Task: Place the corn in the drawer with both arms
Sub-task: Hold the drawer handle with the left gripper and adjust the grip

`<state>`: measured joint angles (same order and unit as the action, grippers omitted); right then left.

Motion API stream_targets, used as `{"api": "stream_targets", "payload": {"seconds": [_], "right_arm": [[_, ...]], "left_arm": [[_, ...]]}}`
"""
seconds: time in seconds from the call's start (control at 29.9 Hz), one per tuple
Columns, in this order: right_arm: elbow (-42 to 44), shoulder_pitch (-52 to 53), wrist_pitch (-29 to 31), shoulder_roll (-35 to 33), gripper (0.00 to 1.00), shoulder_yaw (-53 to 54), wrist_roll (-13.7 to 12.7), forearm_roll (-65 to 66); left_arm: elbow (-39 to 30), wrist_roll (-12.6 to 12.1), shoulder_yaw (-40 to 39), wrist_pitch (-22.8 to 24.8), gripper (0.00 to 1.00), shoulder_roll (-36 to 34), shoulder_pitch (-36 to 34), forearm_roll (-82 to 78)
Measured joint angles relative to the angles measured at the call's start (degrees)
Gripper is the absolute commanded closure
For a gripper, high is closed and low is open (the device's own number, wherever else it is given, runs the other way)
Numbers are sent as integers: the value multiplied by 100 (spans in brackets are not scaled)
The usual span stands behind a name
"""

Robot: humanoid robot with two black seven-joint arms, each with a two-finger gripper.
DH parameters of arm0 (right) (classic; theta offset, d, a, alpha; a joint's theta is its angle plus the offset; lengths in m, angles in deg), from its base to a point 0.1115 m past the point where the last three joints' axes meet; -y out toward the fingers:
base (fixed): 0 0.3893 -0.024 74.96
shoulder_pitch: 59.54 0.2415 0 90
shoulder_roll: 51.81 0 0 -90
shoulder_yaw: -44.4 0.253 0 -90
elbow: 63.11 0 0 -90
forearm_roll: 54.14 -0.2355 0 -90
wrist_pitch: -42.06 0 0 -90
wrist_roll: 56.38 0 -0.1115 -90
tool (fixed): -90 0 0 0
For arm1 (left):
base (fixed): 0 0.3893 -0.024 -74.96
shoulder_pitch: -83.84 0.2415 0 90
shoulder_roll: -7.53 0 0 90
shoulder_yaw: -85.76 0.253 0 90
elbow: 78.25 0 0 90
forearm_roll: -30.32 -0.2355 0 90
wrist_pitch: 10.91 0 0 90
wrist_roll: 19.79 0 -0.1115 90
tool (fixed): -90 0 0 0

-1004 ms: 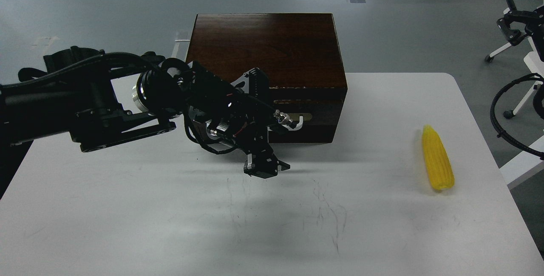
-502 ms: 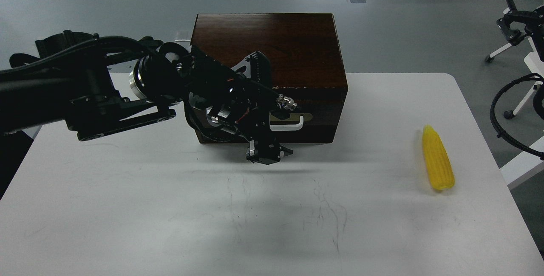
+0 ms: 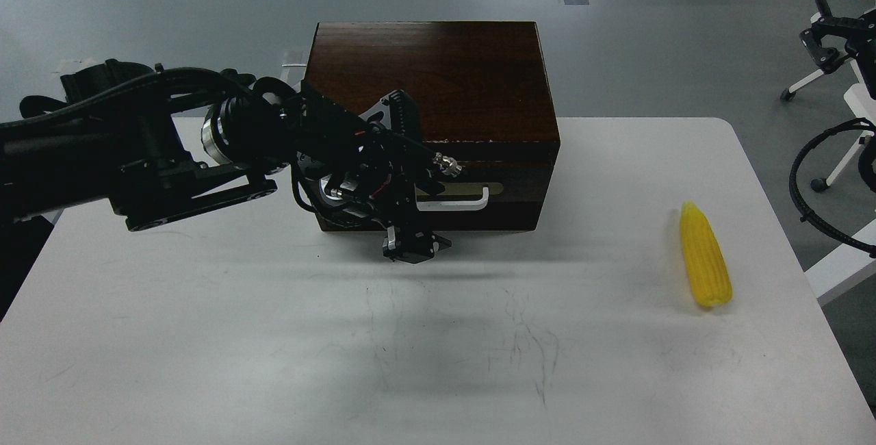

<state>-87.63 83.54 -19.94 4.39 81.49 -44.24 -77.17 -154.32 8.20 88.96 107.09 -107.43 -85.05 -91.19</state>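
Left end effector (image 3: 409, 248) hangs by the closed drawer (image 3: 479, 192) front, too dark to tell its spread, holding nothing; corn (image 3: 705, 264) sits far right on the tabletop (image 3: 205, 335).

A white table (image 3: 616, 376) marked with faint dark scuffs is seen on grey floor (image 3: 137, 7); white wheeled stands (image 3: 821, 82) are seen at right.

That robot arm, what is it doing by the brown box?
The robot's left arm reaches in front of the dark wooden box, with the left gripper low at the box's front, near the left end of the white handle. The drawer looks shut. The yellow corn lies on the white table, far off to the right, with nothing touching it. The right gripper is at the upper right edge of the view.
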Motion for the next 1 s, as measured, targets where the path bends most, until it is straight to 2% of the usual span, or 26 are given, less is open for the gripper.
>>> {"api": "stream_targets", "payload": {"seconds": [1.0], "right_arm": [[59,-25,0,-5,0,0,5,0]], "left_arm": [[-116,2,184,0,20,1,80,-24]]}}
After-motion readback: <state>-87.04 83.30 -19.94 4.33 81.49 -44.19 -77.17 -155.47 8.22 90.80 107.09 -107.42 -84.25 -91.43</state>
